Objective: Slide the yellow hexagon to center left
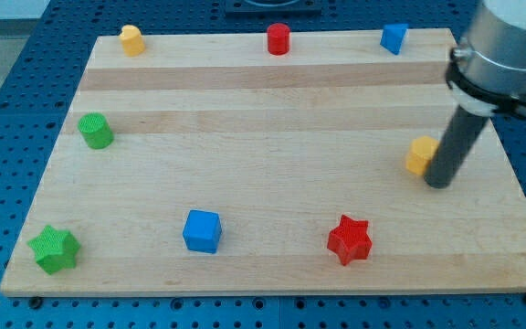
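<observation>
The yellow hexagon (420,154) sits on the wooden board (272,119) at the view's right, about mid-height. My tip (438,183) rests on the board right beside it, touching or nearly touching its right side, slightly lower in the view. The dark rod rises from there to the arm's grey body at the view's top right.
A yellow block (132,40), a red cylinder (278,39) and a blue block (393,38) line the top edge. A green cylinder (96,131) stands at the left. A green star (54,249), blue cube (202,230) and red star (350,239) lie near the bottom.
</observation>
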### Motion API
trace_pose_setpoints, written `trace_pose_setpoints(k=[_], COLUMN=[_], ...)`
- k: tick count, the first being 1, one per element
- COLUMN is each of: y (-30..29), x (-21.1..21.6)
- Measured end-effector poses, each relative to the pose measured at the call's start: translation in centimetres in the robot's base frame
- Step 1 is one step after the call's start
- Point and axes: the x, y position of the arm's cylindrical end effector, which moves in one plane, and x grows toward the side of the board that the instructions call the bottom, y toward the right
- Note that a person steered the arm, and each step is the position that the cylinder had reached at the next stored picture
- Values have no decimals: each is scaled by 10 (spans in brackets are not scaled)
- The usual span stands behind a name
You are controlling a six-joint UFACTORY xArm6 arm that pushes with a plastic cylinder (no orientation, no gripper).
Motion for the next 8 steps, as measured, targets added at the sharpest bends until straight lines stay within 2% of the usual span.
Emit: trace_pose_setpoints(k=[2,4,6,7,8], y=[-16,-92,6,11,-12], x=[-38,-49,-64,-63,-27])
